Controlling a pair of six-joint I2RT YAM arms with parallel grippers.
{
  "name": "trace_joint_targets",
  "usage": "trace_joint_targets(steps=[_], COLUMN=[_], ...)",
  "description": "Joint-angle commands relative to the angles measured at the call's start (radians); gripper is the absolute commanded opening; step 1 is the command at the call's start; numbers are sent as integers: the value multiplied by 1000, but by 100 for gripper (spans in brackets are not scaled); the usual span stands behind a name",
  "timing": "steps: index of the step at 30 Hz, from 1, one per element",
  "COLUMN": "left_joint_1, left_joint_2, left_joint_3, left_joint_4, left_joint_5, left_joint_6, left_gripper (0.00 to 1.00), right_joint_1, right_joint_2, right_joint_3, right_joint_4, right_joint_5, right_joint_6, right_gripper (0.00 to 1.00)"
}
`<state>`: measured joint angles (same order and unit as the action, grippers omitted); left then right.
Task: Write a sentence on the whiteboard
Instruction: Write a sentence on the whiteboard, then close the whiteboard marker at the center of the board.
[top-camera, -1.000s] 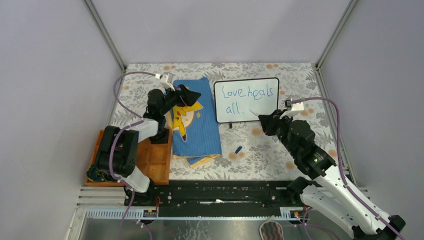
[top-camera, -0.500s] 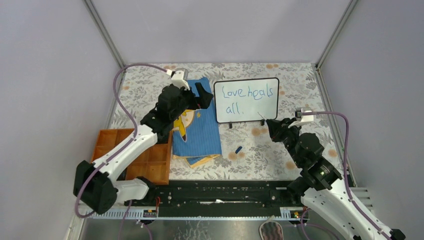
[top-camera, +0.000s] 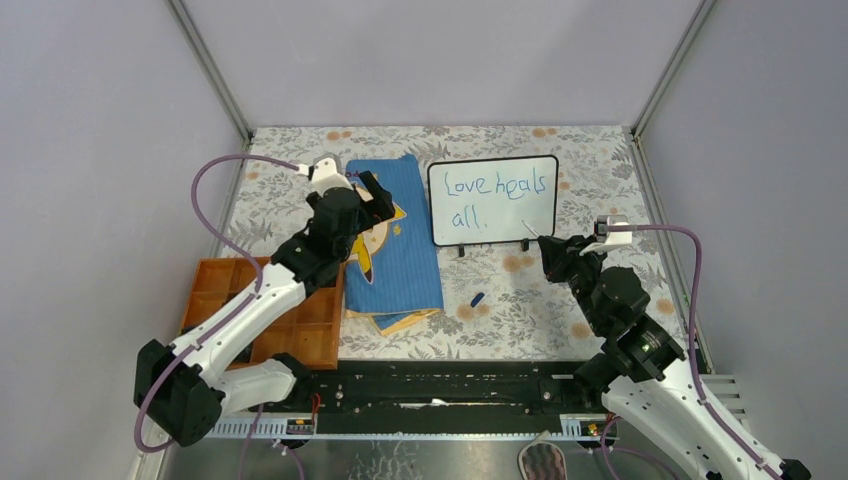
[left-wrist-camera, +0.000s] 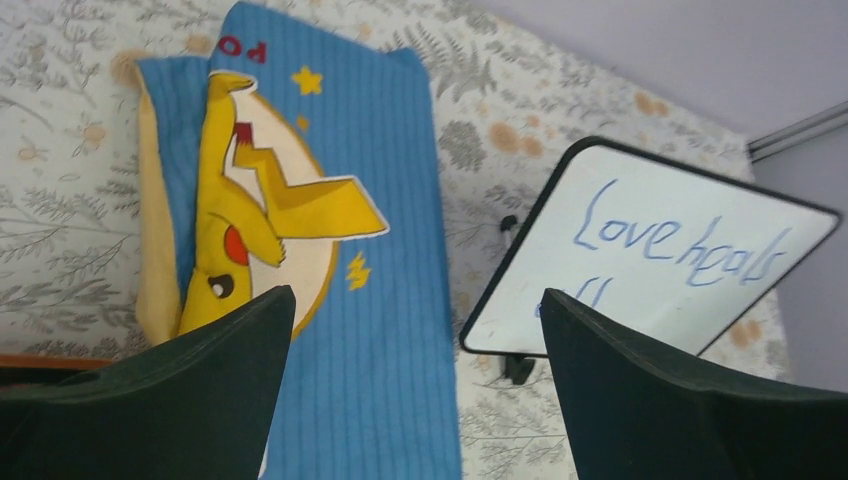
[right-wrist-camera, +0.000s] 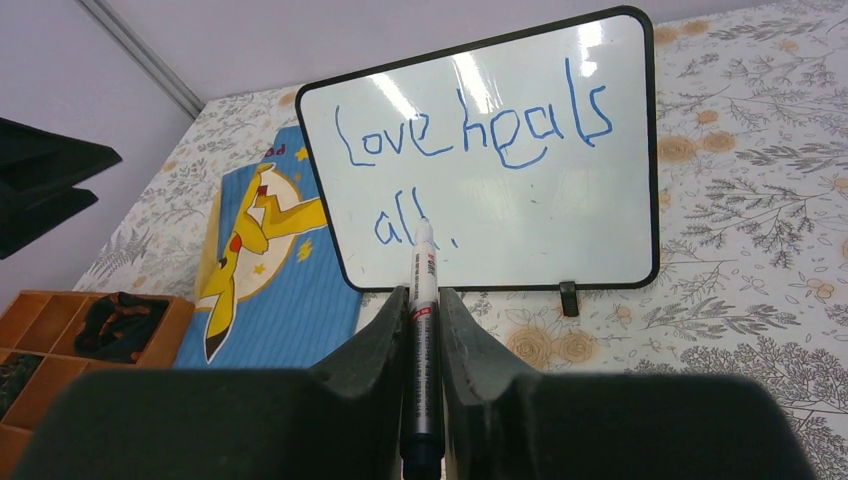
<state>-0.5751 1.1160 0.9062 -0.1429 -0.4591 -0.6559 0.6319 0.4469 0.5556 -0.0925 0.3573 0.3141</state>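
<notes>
Nearer right gripper clamped marker, pointing far at whiteboard just ahead; left gripper gaped empty, further left.

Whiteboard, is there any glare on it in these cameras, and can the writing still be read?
Right wrist: pale glare streaks cross the top of the whiteboard, yet the sentence reads clearly under them. Left wrist: no glare on the board, first line sharp, second line mostly cut off. Top external: board evenly lit, writing small but legible.
</notes>
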Motion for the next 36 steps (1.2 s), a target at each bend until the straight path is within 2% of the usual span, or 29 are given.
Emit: trace_joint_targets(steps=[1,2,4,6,11,16,23,28,36], left_joint_1=[1,1,0,-2,-77,-253,-352,-406,-454], left_joint_2=[20,11,5,42,216,380,513,598,763], left_joint_3=[27,9,-25,-13,159,305,363,385,446], left_joint_4=[-36,5,77,71,-140,-317,-330,-300,-300], left_joint_5=[56,143,278,343,327,173,146,227,346], left_joint_6=[64,153,216,264,304,305,242,235,249], left_gripper=[99,99,99,99,99,99,99,98,81], right_joint_1=[-6,-6,-6,-5,-6,-5,-5,-6,-6], right_joint_2=[-7,-7,-5,-4,3,21,0,-29,-79], right_joint_3=[8,3,-5,-9,-8,-3,-9,1,15], right_joint_4=[45,50,55,55,51,41,37,24,2], right_joint_5=[31,27,22,22,40,53,64,77,92], right_joint_6=[-19,-19,-17,-14,-23,-25,-18,-20,-30], right_gripper=[0,0,0,0,0,0,0,0,0])
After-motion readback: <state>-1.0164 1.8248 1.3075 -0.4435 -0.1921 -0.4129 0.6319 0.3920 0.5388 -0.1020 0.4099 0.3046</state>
